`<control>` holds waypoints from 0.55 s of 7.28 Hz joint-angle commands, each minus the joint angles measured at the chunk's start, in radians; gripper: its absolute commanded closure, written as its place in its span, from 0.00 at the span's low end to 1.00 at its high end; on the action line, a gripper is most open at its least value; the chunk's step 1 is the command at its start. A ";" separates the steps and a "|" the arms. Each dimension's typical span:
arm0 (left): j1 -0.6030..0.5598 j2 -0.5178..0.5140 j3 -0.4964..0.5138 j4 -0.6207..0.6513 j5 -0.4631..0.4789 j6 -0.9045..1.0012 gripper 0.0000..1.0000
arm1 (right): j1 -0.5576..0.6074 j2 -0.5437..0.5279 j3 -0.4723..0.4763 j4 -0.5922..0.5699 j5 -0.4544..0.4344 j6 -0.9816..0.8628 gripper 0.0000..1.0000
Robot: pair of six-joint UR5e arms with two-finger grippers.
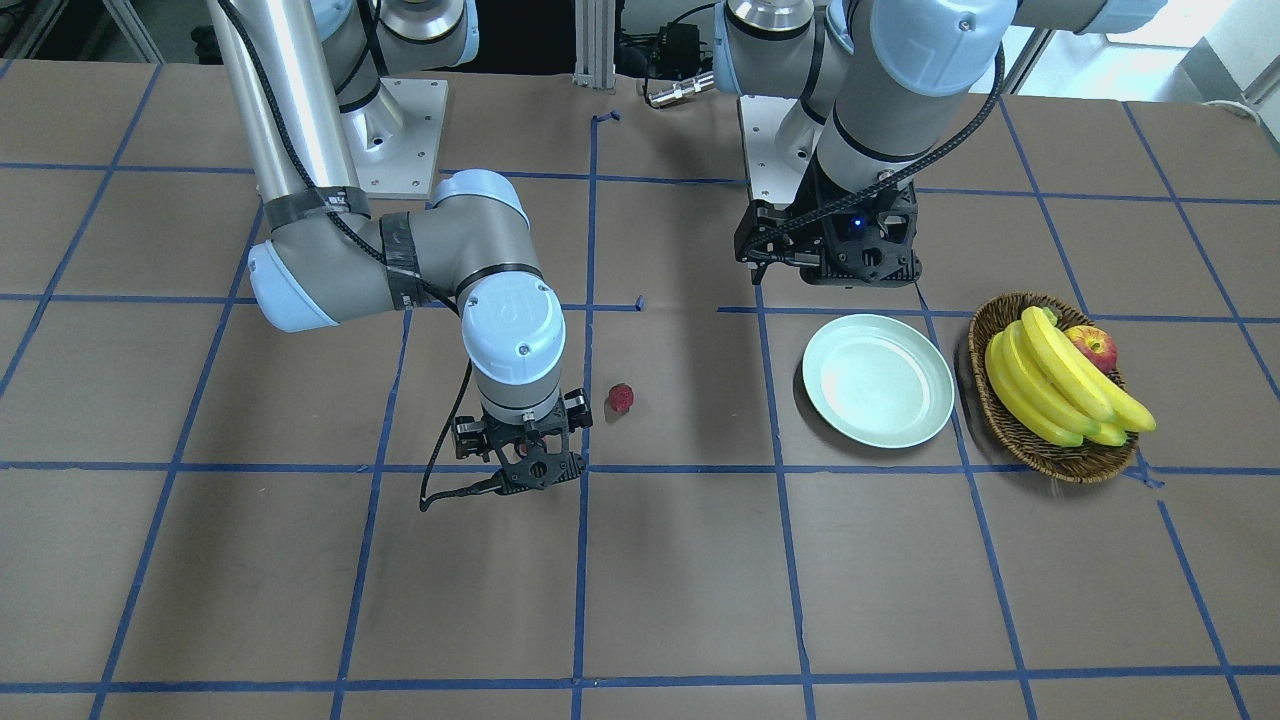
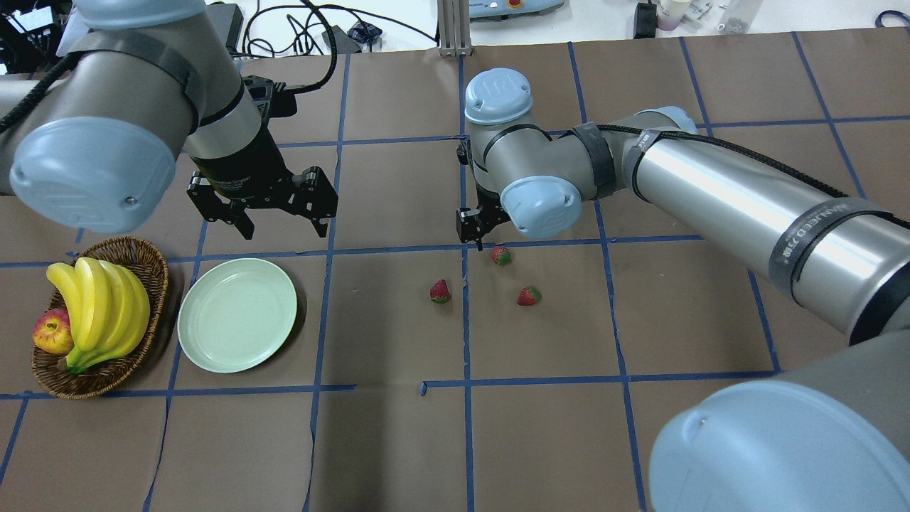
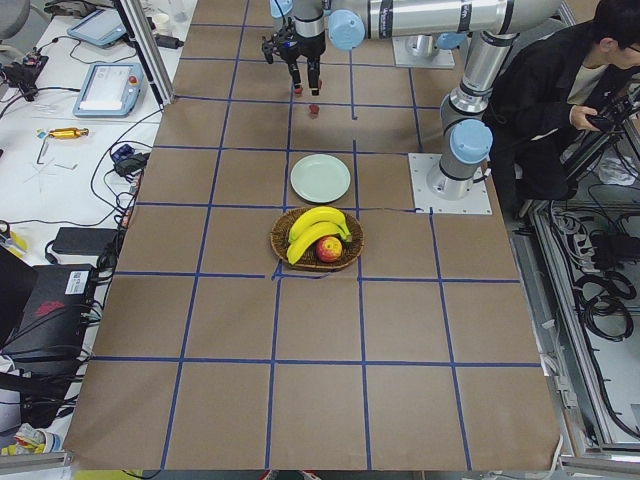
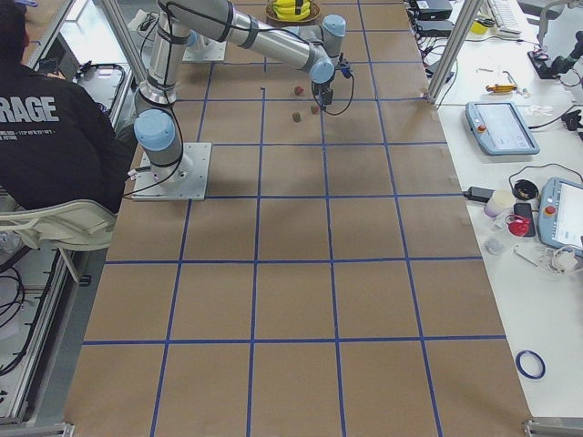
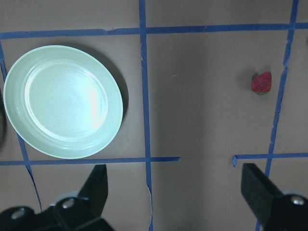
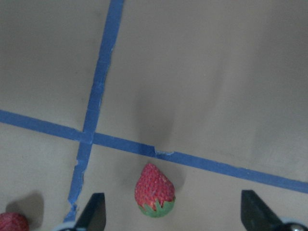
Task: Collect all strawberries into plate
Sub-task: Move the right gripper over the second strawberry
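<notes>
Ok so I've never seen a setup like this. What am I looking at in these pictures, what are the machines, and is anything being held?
These are two robot arms mounted at a brown table taped into blue squares. Four pictures come from fixed cameras: one facing the robot, one over its shoulders, and one from each table end. The last two come from cameras on the wrists, looking down past the fingers. On the table lie three strawberries, an empty pale green plate, and a wicker basket with bananas and an apple. The left gripper hangs open near the plate. The right gripper is open right above one strawberry. Nothing is held.
</notes>
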 commanded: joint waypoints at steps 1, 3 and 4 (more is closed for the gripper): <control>-0.002 -0.003 -0.001 -0.003 0.001 0.000 0.00 | 0.000 0.027 0.000 -0.002 0.000 -0.011 0.05; -0.008 -0.010 -0.002 -0.003 -0.002 -0.005 0.00 | 0.000 0.025 0.014 0.009 -0.002 -0.012 0.34; -0.008 -0.011 -0.002 -0.003 -0.007 -0.005 0.00 | 0.000 0.022 0.016 0.009 -0.002 -0.009 0.36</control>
